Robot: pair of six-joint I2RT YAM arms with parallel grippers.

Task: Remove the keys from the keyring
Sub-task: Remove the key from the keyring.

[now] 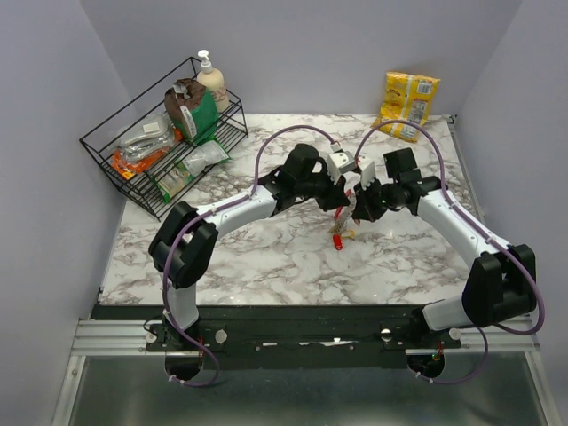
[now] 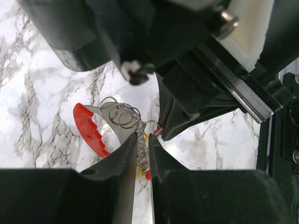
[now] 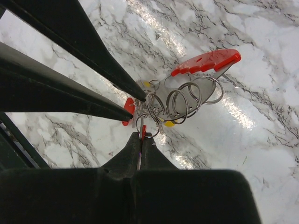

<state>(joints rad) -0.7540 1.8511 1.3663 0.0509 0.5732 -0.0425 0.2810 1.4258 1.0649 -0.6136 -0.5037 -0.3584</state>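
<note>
Where both arms meet over the veined marble table (image 1: pixel 266 257): keyring (image 3: pixel 196 86), thin steel loops on a flat silvery plate with a ridged red curved grip.
Right gripper (image 3: pixel 141 139): black tapered fingers pressed together on a red-headed key on one small loop of the keyring.
Left gripper (image 2: pixel 142 143): fingers pinching the keyring's chain of tiny loops.
Other keys: red and yellow plastic heads behind the keyring.
Wire rack (image 1: pixel 115 151): black, well beyond the keyring.
Yellow packet (image 1: pixel 408 105): crinkled, also beyond it.

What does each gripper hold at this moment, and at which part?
The left gripper pinches the keyring's chain of small rings, the right gripper a red-headed key on a single small ring. The red loop is not gripped.
</note>
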